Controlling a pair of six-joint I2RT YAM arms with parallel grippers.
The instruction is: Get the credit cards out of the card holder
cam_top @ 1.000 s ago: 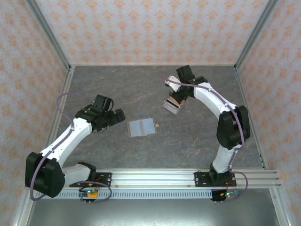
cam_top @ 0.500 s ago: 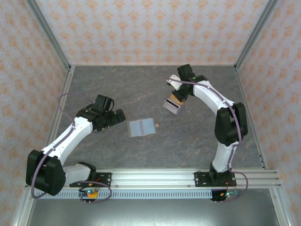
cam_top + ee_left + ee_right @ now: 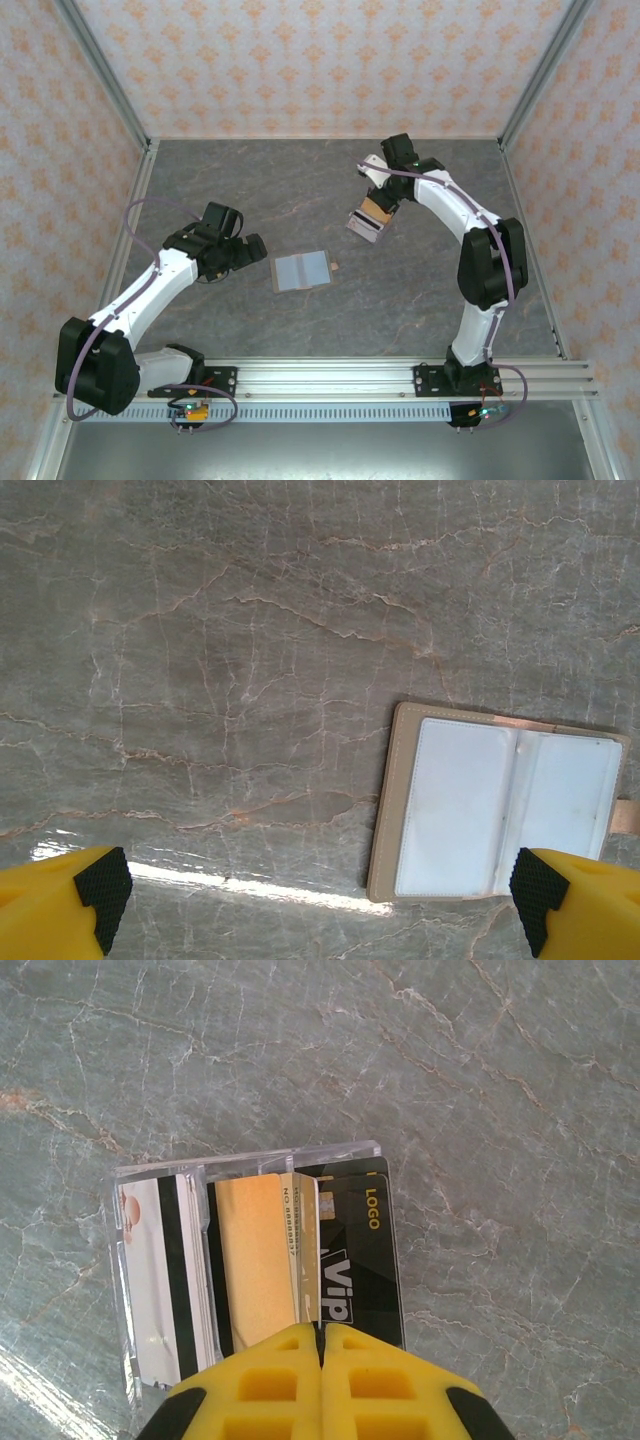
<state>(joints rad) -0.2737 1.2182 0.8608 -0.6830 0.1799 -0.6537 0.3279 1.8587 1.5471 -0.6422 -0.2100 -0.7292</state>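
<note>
Right gripper [image 3: 321,1340]: shut above clear sleeve [image 3: 160,1260].
Left gripper [image 3: 320,895]: apart, empty.
Risk: we fear a thin pinch would drop cards [image 3: 258,1260].

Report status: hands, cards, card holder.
Left hand open, beside card holder. Right hand shut above credit cards in clear sleeve. Holder open flat on table. Nothing in the way.

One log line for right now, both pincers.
left pincer: open, above table | right pincer: shut above clear card sleeve | card holder: open flat on table
</note>
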